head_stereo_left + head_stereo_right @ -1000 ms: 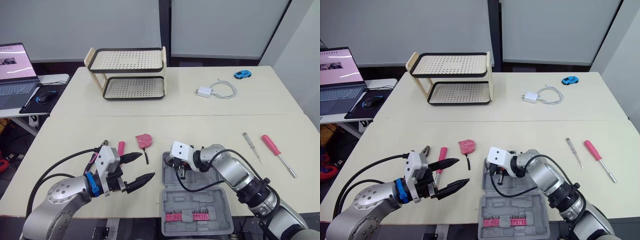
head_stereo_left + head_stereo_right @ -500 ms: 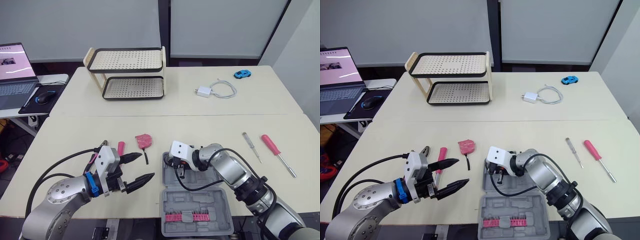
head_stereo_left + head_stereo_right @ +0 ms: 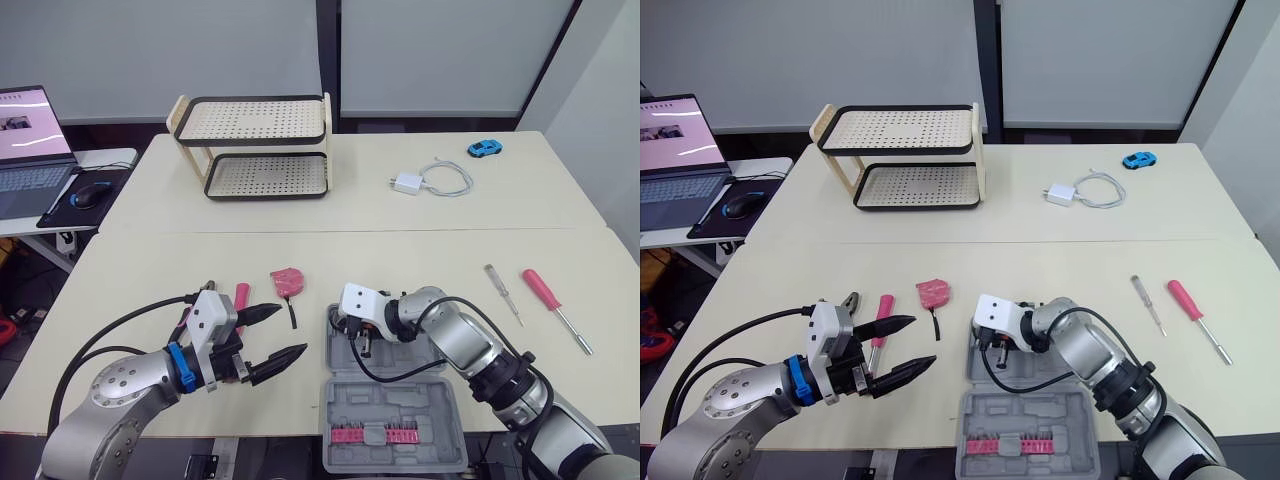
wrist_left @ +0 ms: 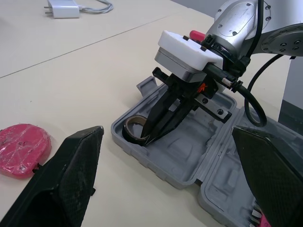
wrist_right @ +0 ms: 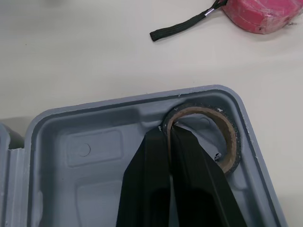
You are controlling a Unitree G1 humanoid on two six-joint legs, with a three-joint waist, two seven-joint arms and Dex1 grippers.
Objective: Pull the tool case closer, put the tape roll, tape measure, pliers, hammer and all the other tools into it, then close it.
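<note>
The grey tool case (image 3: 392, 402) lies open near the table's front edge, with a row of pink bits in its nearer half. A brown tape roll (image 5: 228, 137) lies flat in the far left corner of its other half. My right gripper (image 5: 168, 129) reaches down into that corner, shut on the roll's wall. Left of the case, my left gripper (image 3: 293, 331) hovers open over the table with nothing between its fingers. The pink tape measure (image 3: 288, 280) and the pink-handled hammer (image 3: 240, 296) lie just beyond it. Two screwdrivers, a thin one (image 3: 503, 293) and a pink one (image 3: 546, 296), lie at the right.
A two-tier perforated rack (image 3: 256, 146) stands at the back left of the table. A white charger with cable (image 3: 410, 183) and a blue toy car (image 3: 485, 149) lie at the back right. A laptop (image 3: 30, 140) and mouse (image 3: 90, 193) sit on a side desk.
</note>
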